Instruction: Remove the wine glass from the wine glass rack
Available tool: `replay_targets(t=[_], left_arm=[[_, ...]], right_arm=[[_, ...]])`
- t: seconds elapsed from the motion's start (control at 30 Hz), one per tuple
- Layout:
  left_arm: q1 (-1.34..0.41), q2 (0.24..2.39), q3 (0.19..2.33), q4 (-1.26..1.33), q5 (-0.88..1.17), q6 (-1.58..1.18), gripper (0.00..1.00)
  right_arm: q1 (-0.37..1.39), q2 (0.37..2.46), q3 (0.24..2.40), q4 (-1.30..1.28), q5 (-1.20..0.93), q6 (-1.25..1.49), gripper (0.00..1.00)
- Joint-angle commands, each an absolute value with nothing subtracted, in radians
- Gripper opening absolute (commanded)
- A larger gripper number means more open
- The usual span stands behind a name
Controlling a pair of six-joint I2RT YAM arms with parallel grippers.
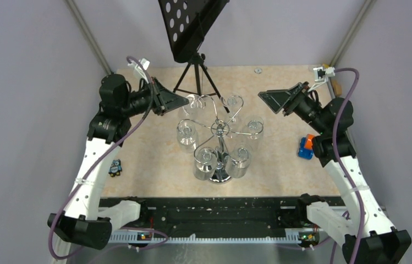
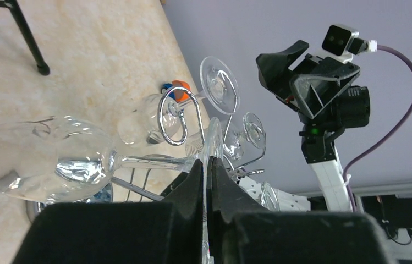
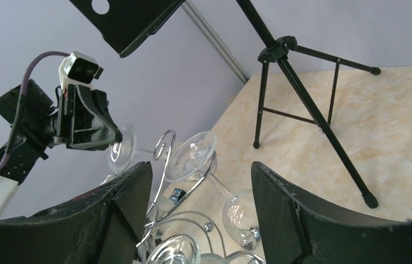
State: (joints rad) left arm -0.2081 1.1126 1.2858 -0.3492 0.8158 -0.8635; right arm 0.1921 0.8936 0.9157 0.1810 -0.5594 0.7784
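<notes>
The chrome wine glass rack point(image 1: 221, 131) stands mid-table with several glasses hanging bowl-down from its scroll arms. My left gripper point(image 1: 184, 100) is at the back-left arm. In the left wrist view it point(image 2: 210, 165) is shut on the thin foot point(image 2: 213, 135) of a wine glass point(image 2: 44, 159), whose stem runs left to the bowl. In the right wrist view the pinched foot point(image 3: 122, 147) sits just outside the curl of that scroll arm point(image 3: 163, 144). My right gripper point(image 1: 265, 98) is open and empty to the right of the rack, and in its own view it point(image 3: 201, 184) faces the rack.
A black tripod music stand point(image 1: 195, 77) stands right behind the rack, its legs point(image 3: 297, 88) close to the back glasses. A small blue toy point(image 1: 115, 168) lies at the left. An orange and blue toy point(image 1: 306, 147) lies at the right, under my right arm.
</notes>
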Motion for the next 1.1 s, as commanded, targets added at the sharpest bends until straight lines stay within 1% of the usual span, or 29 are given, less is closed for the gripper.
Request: replay_targets(t=[0.0,0.13,0.3,0.4,0.57,0.77,0.93,1.0,1.07], left_arm=[[-0.187,1.059,1.393,-0.412,0.752,-0.786,0.00],[-0.174,1.042,1.444,-0.467,0.712,-0.778,0.00],[-0.169,1.021,1.494,-0.497,0.674,-0.785,0.00],[-0.167,1.027,1.551,-0.463,0.659,-0.820,0.00],[-0.167,1.044,1.644,-0.393,0.710,-0.896,0.00],[-0.167,1.042,1.636,-0.260,0.814,-1.037,0.00],[-0.169,1.020,1.586,-0.123,0.857,-1.160,0.00],[-0.170,1.016,1.558,-0.037,0.876,-1.223,0.00],[-0.174,1.019,1.547,-0.009,0.885,-1.245,0.00]], right_arm=[[0.221,0.901,0.931,0.251,-0.599,0.761,0.70],[0.238,0.905,0.920,0.344,-0.625,0.758,0.78],[0.312,0.960,0.956,0.471,-0.644,0.703,0.79],[0.383,1.011,0.998,0.521,-0.651,0.630,0.79],[0.485,1.100,1.077,0.615,-0.691,0.530,0.79],[0.588,1.164,1.119,0.758,-0.725,0.359,0.79],[0.598,1.211,1.214,0.709,-0.843,0.191,0.78],[0.605,1.236,1.252,0.695,-0.904,0.161,0.78],[0.615,1.263,1.293,0.659,-0.932,0.119,0.78]])
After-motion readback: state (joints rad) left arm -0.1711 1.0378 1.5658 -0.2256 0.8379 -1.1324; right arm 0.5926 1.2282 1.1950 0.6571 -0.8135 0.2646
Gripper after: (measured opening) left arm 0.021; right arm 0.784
